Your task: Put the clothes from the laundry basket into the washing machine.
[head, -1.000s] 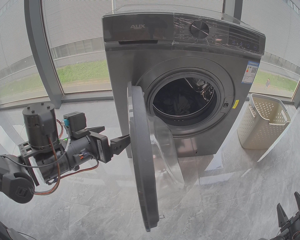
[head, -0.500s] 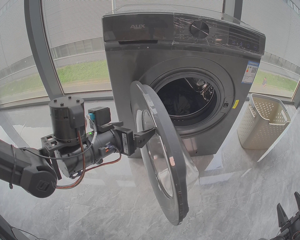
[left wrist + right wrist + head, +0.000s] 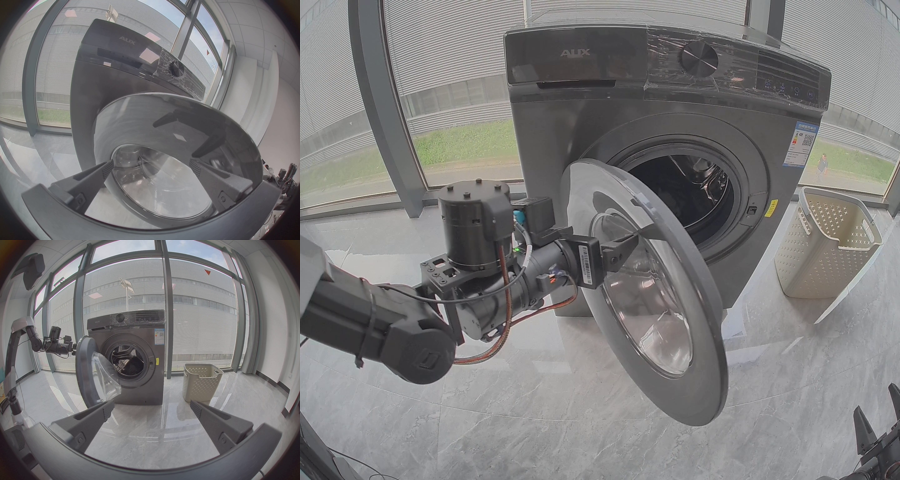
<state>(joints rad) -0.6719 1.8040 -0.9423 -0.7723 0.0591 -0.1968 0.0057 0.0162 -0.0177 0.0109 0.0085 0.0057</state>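
The grey washing machine (image 3: 675,81) stands ahead with its round door (image 3: 650,300) swung partway toward the opening. My left gripper (image 3: 628,244) is open, and its fingertips (image 3: 107,165) rest against the door's (image 3: 175,125) outer face by the glass. Dark clothes (image 3: 131,365) lie inside the drum (image 3: 687,187). The cream laundry basket (image 3: 828,250) stands on the floor to the right of the machine, its inner walls bare. My right gripper (image 3: 151,404) hangs open and holds nothing, low at the right (image 3: 878,415), well back from the machine (image 3: 131,324).
Tall windows with dark frames (image 3: 381,106) run behind the machine. Glossy grey marble floor (image 3: 519,400) lies open in front and to the left. The basket (image 3: 201,382) sits close to the window sill.
My left arm has moved right and toward the machine, pushing the door from edge-on to about halfway shut. The right gripper and the basket have stayed put.
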